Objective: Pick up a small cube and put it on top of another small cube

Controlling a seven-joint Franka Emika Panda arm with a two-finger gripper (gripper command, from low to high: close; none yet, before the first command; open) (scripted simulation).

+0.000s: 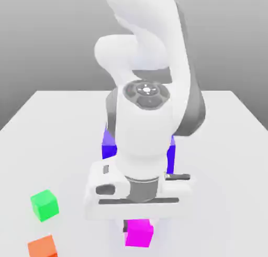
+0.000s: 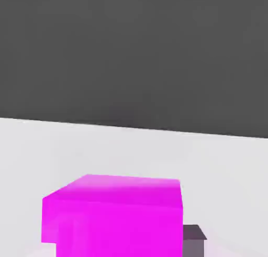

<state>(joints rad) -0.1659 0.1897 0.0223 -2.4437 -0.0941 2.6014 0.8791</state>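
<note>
The small magenta cube (image 1: 139, 234) is directly under my hand near the table's front edge. My gripper (image 1: 137, 228) straddles it, with a dark finger (image 1: 126, 227) against the cube's side on the exterior view's left. In the hand view the small cube (image 2: 118, 211) looms close, and the same dark finger (image 2: 192, 241) shows at its right side. The gripper is shut on the cube. I cannot tell whether the cube rests on the table or hangs just above it.
A green cube (image 1: 44, 205) and an orange cube (image 1: 42, 246) lie at the exterior view's front left. A big blue-purple block (image 1: 109, 144) stands behind the arm, mostly hidden by it. The white table (image 1: 225, 161) stretches to the exterior view's right.
</note>
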